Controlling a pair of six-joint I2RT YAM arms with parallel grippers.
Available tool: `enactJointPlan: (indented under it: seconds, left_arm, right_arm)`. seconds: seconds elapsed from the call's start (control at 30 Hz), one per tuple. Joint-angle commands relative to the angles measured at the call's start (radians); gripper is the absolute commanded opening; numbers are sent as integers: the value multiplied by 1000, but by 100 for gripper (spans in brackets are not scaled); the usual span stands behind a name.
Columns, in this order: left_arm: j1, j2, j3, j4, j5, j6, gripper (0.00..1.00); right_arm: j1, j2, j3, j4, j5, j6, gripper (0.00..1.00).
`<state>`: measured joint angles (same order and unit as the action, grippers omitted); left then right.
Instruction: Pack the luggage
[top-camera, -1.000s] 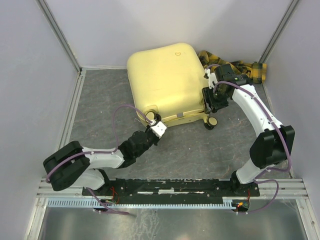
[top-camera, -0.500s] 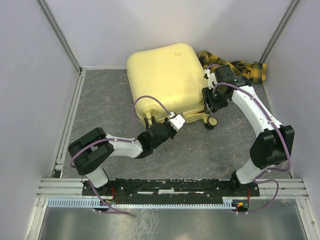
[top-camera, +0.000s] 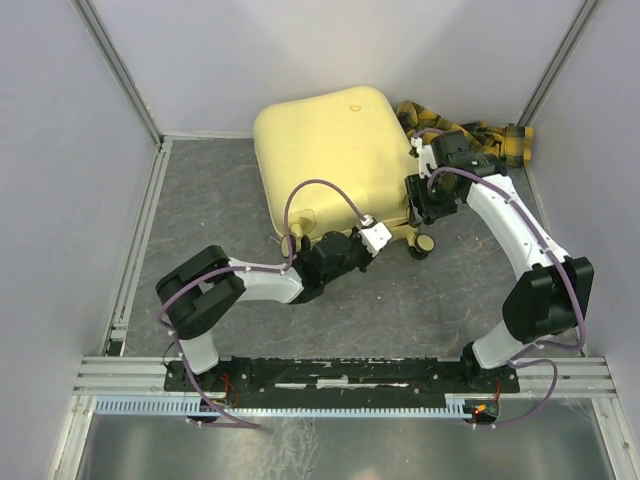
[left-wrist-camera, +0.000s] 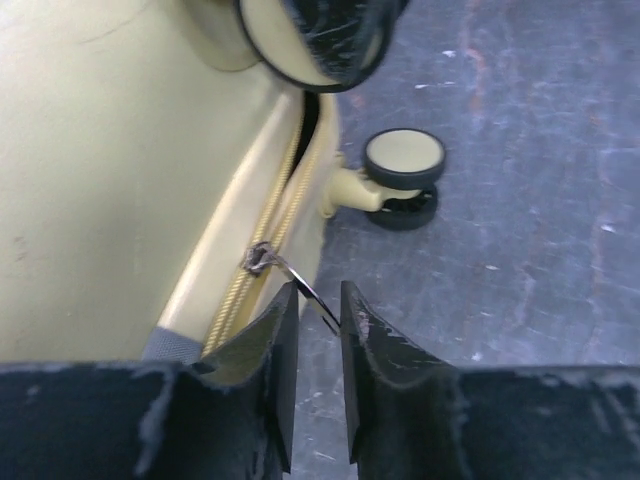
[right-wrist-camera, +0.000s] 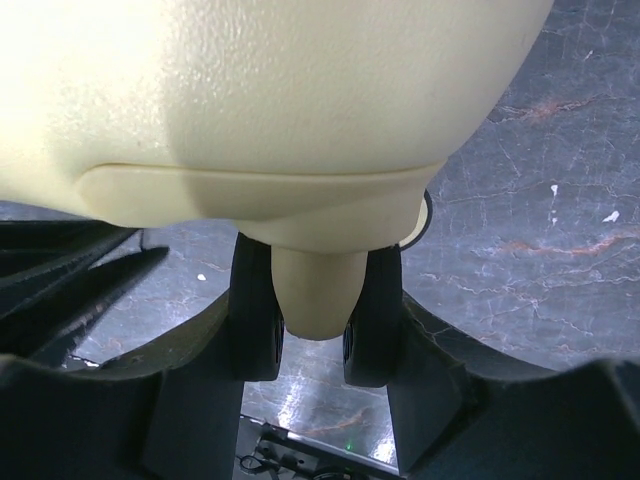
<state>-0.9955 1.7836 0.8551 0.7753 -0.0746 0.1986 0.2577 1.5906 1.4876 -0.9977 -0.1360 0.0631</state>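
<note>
Pale-yellow luggage (top-camera: 330, 160), left jaws releasing zipper pull (left-wrist-camera: 288, 278), right jaws clamped on wheel stem (right-wrist-camera: 318, 290)

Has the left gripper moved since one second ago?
Yes. The left gripper moved right along the near edge of the luggage, toward its wheel.

light: even, bright | shadows: soft | wrist views: near-field blur

Plain pale grey-lilac walls (top-camera: 60, 200) on three sides, with aluminium posts (top-camera: 115, 70) in the back corners. Floor (top-camera: 200, 200) is dark grey and mottled, scuffed white, with faint reddish veins. Slotted aluminium rail (top-camera: 340, 375) along the near edge, metal sheet (top-camera: 300, 450) below. Light soft and even.
</note>
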Motion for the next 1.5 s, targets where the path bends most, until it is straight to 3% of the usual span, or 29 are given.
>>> enactJointPlan:
  seconds: [0.0,0.07,0.1,0.3,0.43,0.57,0.7,0.8,1.1,1.3,1.47]
  left_arm:
    - [3,-141,43,-59,263,-10,35]
    - [39,-199,32,-139,315,-16,43]
    - [53,-231,24,-174,333,-18,46]
    - [100,-475,-91,-246,415,9,51]
    - [129,-602,-116,-369,424,9,53]
    - [185,-696,-131,-480,406,18,53]
    - [258,-747,-114,-552,378,7,53]
    - [294,-780,-94,-595,353,-10,53]
    - [325,-884,-74,-737,247,-6,53]
    - [347,-909,-77,-779,207,17,54]
    - [352,-900,-68,-781,211,21,54]
  right_arm:
    - [-8,-114,-15,158,-87,-5,45]
    - [-21,-171,-68,192,-70,-5,70]
    - [-23,-204,-97,208,-64,-6,78]
    - [-33,-387,-251,284,-37,-4,100]
    - [-35,-492,-316,330,-74,31,99]
    - [-36,-533,-399,382,-204,131,99]
    - [-26,-567,-528,559,-345,240,99]
    - [29,-563,-578,616,-240,250,87]
    - [237,-530,-725,817,84,174,64]
    - [352,-442,-760,935,257,150,61]
    - [359,-347,-741,981,292,177,62]
